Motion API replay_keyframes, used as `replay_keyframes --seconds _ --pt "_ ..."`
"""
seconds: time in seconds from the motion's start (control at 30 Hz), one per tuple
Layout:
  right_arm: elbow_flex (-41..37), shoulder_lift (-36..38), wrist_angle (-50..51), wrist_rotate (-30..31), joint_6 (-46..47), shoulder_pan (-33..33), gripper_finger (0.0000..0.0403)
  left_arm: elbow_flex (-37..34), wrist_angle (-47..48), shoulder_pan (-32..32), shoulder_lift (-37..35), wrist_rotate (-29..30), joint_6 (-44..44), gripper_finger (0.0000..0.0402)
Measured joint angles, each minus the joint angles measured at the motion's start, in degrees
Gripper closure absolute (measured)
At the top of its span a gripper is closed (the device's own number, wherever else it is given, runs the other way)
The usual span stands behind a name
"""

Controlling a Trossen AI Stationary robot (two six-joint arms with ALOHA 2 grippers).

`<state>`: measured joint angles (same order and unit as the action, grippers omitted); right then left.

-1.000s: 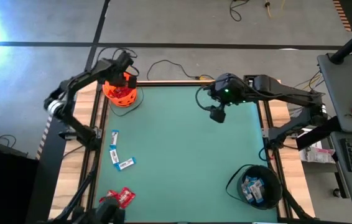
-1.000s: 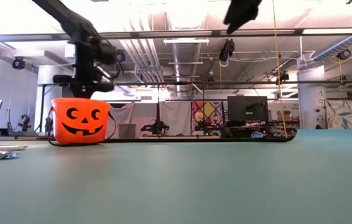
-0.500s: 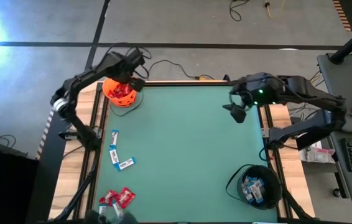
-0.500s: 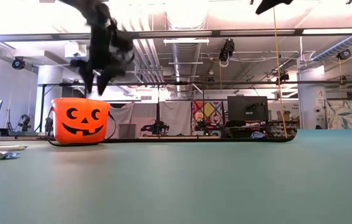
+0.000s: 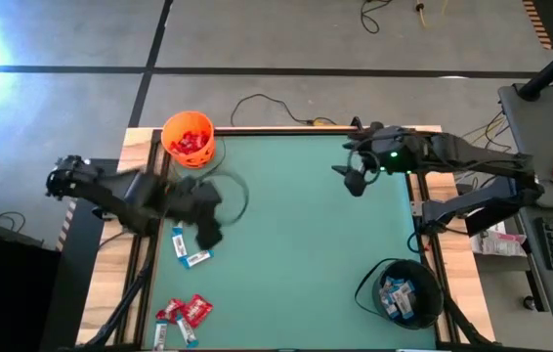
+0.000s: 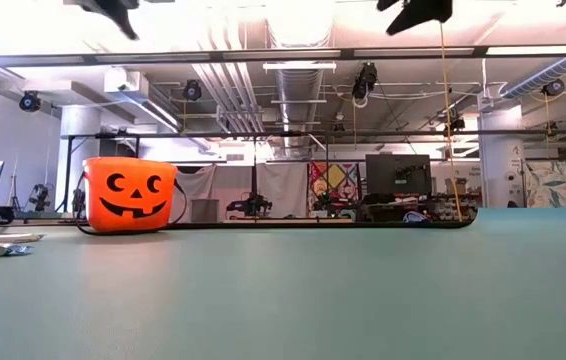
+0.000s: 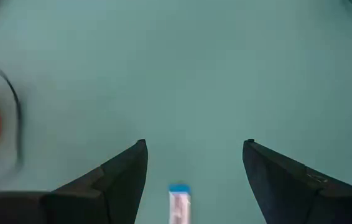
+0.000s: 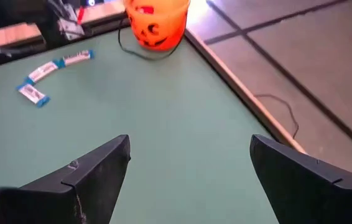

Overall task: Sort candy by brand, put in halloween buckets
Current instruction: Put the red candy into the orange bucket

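Counting five blue bars (image 5: 181, 238) on the table; two buckets (image 5: 188, 138).

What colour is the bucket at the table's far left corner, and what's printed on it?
Bright orange bucket with a black jack-o'-lantern face; clearest in the low view.

The whole green surface (image 5: 296, 235) is seen from directly overhead in the high view, floor included beyond the far and left edges. In the low view the surface is viewed at its own level, facing across it into the room. The orange bucket (image 5: 188, 138) is shared by the high, low and right wrist views. The left wrist view is aimed steeply down, close over the surface, between two dark fingers (image 7: 117, 180). The right wrist view is angled obliquely across the surface from higher up, toward the orange bucket and blue-and-white bars (image 8: 45, 71), which are shared with the high view.
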<state>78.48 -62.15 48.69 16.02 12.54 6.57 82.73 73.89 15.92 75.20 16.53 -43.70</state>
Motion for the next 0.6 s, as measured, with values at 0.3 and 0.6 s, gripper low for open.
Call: replay_keyframes --seconds 0.3,0.6 --pt "3.35 -8.12 0.5 -15.43 17.19 -2.62 0.0078 -16.89 -14.37 25.4 1.65 -4.29 -36.2 0.0156" --pt "7.37 -10.61 0.16 -15.05 30.34 -12.5 0.0078 -21.31 -22.76 34.58 16.11 -16.5 -48.13 0.0156"
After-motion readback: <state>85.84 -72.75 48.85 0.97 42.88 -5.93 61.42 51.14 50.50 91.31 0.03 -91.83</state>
